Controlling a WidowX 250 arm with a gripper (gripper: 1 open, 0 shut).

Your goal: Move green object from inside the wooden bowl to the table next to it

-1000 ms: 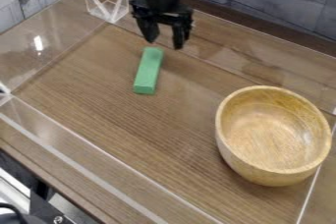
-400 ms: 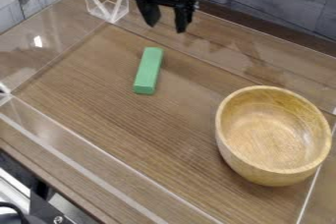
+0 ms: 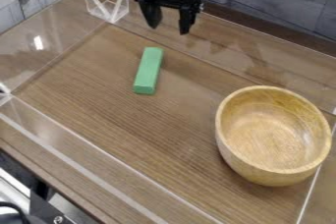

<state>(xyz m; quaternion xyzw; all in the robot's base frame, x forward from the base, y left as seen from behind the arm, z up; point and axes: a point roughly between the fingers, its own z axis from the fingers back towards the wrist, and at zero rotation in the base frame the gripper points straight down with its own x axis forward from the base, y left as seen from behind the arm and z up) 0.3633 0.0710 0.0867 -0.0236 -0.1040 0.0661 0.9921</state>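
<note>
Since the block (image 3: 149,71) already lies flat on the table (image 3: 98,96), well apart from the bowl (image 3: 273,136), probably nothing left to grip, hence the end effector (image 3: 168,22) just beyond it, fingers spread wide.

Green object (image 3: 149,71): plain mid-green, one uniform shade, no pattern seen. Wooden bowl (image 3: 272,135): pale yellowish tan, the hollow a warm honey tone, the rim a lighter cream-tan; grain too small to tell. Counter (image 3: 132,135): medium brown with a wood-grain pattern of fine streaks, crossed by thin darker lines; a paler sheen shows over part of the brown. Claw (image 3: 168,27): black to dark grey, with small lighter grey patches; finer markings blurred. Clear walls (image 3: 106,6): colourless and see-through, with whitish edges. Cables (image 3: 29,191): black. Floor (image 3: 11,204): dark, exact shade not readable.
</note>
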